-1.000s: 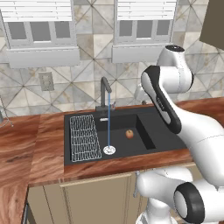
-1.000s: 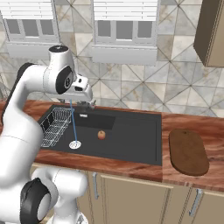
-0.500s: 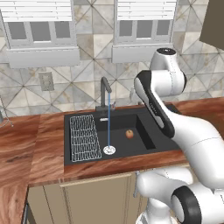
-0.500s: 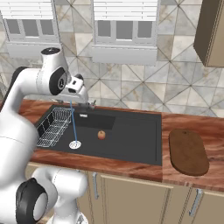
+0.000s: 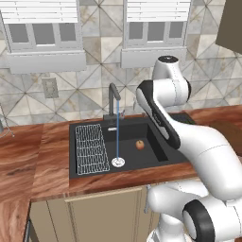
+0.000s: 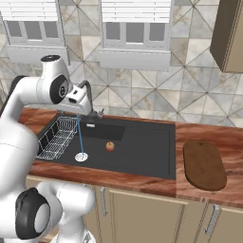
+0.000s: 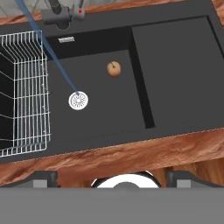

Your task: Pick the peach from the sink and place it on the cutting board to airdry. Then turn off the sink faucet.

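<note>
Since a second ago your arm has swung its upper joint slightly to the left, so the hand now looks down over the sink [image 7: 175, 65] from high above. The gripper [image 7: 113, 178] sits at 6 o'clock in the hand view, with its two dark tips set far apart at the bottom edge, so the jaws are wide and hold nothing. My read: you're still in the approach and no pick has started.

The peach [image 7: 114, 68] hasn't moved. It lies on the basin floor, well apart from the white drain disc [image 7: 78, 100], which sits at about 8 o'clock from it. It's a small, round, orange-tan fruit with a dark stem dimple on top, and it looks smooth and likely to roll.

Water is running from the faucet [image 6: 87, 97] onto the drain. The white wire rack [image 7: 22, 92] is at 9 o'clock. The cutting board [image 6: 204, 163] lies at 3 o'clock of the sink in the right base view, on the wood counter [image 6: 199, 135], and it's bare.
</note>
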